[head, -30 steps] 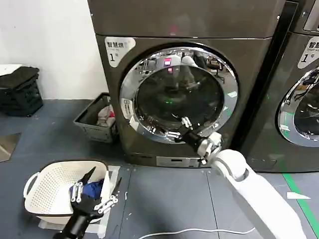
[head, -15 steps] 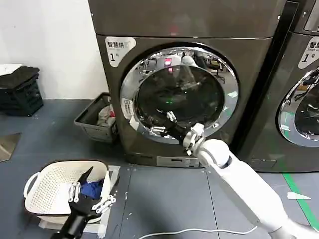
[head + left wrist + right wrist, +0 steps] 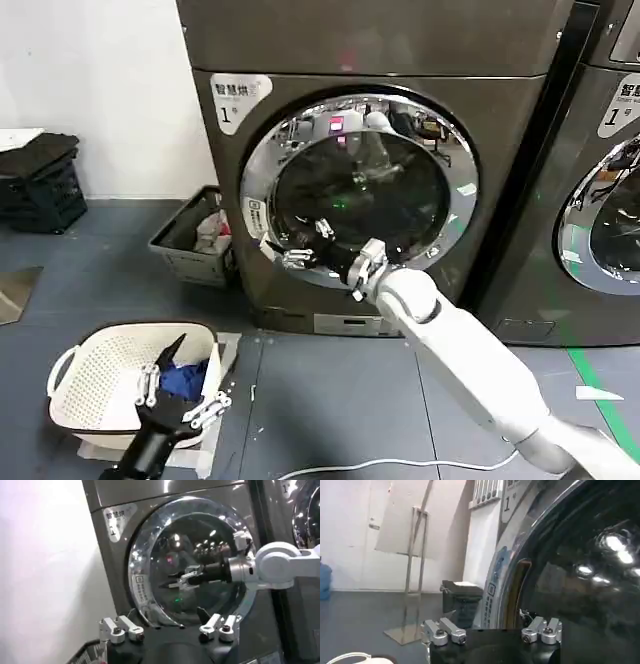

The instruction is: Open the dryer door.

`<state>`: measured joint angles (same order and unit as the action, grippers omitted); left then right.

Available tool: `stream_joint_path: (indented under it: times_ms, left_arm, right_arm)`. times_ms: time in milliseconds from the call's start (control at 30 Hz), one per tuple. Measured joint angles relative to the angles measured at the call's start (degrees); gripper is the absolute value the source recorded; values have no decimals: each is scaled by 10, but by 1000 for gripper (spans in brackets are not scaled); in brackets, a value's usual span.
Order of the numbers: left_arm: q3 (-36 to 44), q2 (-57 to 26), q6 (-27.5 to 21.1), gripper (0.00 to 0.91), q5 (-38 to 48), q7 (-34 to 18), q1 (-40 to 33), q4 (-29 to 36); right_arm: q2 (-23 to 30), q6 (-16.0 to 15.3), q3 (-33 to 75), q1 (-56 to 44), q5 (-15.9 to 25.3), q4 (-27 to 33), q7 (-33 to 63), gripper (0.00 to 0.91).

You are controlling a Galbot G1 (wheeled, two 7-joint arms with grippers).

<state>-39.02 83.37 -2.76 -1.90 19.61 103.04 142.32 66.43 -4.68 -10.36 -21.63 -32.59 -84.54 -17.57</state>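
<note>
Grey laundry-room floor fronts the closed dryer door (image 3: 358, 190), where the right gripper (image 3: 296, 247), fingers spread and empty, hovers at its lower-left chrome rim; they should hook that edge just beyond their tips before pulling outward.

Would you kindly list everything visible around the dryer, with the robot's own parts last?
dryer door: one, chrome ring, dark glass, shut, centre.
neighbouring machine: one, dark grey, far right.
grey crate: one, left of the dryer.
white basket: one, floor, front left.
black crate: one, by the wall.
right gripper: one, open, at the door's lower-left rim.
left gripper: one, open, over the basket.
</note>
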Motion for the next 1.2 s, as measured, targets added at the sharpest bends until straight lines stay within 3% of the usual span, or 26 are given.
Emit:
stream_joint_path:
  times_ms: [1200]
  left_arm:
    - [-10, 0, 4, 907, 4, 0, 6, 2]
  right_arm:
    - [69, 23, -31, 69, 9, 144, -65, 907]
